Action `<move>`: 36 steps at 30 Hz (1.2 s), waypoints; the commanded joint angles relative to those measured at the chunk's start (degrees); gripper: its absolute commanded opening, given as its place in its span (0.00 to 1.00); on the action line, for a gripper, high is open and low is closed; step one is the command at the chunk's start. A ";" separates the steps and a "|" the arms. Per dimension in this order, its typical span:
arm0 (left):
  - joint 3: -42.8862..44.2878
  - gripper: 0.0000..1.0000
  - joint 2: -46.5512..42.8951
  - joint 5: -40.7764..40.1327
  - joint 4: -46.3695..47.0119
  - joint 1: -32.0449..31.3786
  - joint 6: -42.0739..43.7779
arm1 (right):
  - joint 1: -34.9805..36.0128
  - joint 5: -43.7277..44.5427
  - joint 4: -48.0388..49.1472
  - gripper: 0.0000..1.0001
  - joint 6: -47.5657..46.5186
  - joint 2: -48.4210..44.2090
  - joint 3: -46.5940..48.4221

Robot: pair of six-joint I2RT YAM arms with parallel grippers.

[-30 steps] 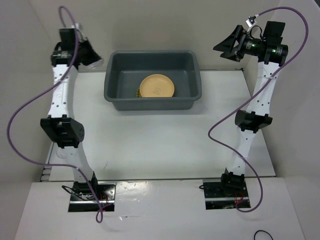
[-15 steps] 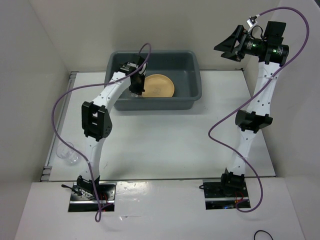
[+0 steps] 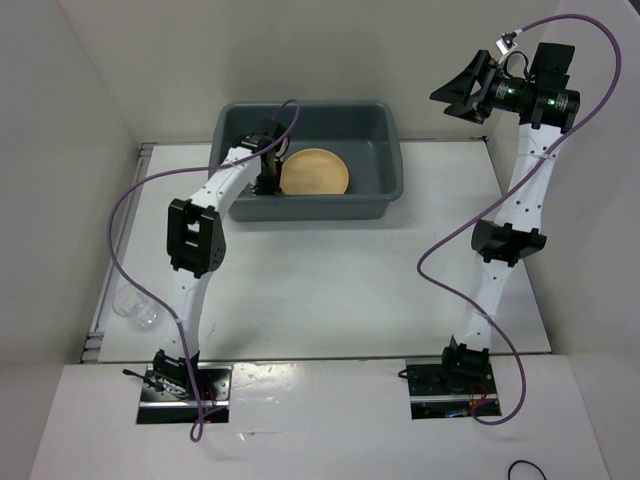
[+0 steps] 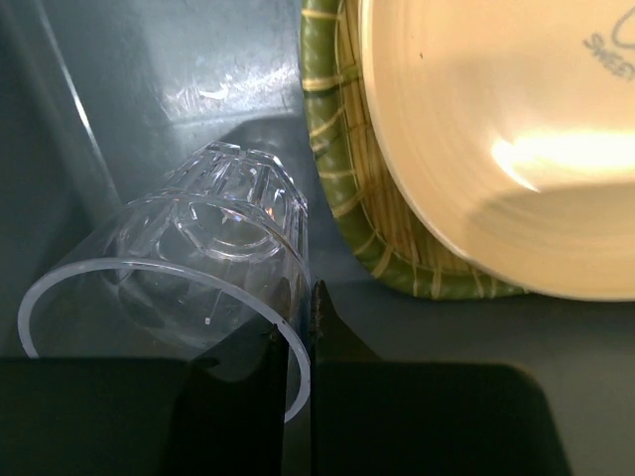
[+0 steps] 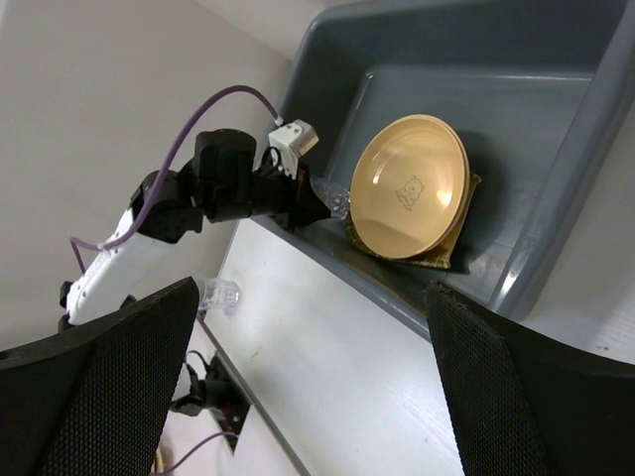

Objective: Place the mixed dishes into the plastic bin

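Left claw point(image 4: 296, 332) pinches a glass point(image 4: 189, 258) rim, arm stretched forward; right claw point(image 3: 458, 92) hangs raised, gaping.

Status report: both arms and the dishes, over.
Left gripper shut on clear glass by its rim, low inside plastic bin. Right gripper open, raised far right. Plate on slatted tray in bin. Second glass on table, left edge.

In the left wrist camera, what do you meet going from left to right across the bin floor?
clear glass lying on its side → green-rimmed woven tray → orange-yellow plate, which rests on top of the tray.
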 commanded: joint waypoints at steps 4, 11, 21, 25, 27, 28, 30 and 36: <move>-0.15 0.08 3.50 -0.37 -1.80 -0.15 1.04 | -0.35 -1.58 -0.40 0.99 -0.84 -0.40 1.05; 5.37 0.96 -0.44 -9.13 -4.96 -0.68 -3.51 | -0.35 -1.58 -0.40 0.99 -0.84 -0.40 1.05; 14.11 1.00 -18.52 -25.07 -9.45 3.00 -10.37 | 1.23 -1.58 -0.40 0.99 -0.84 0.13 1.05; -0.70 0.98 -27.67 -21.13 -13.06 10.90 -16.62 | 1.23 -1.58 -0.40 0.99 -0.84 0.13 1.05; -9.25 0.97 -34.07 -18.93 -12.53 16.09 -17.15 | 1.23 -1.58 -0.40 0.99 -0.84 0.13 1.05; -14.17 0.97 -36.29 -18.22 -11.83 17.50 -17.76 | 1.23 -1.58 -0.40 0.99 -0.84 0.13 1.05; -29.90 0.94 -42.16 -14.81 -9.55 21.96 -18.56 | 1.76 -1.58 -0.40 0.99 -0.84 0.13 1.05; -56.46 0.86 -49.49 -4.77 -3.14 28.94 -20.75 | 2.81 -2.19 -0.40 0.99 -0.84 1.27 1.05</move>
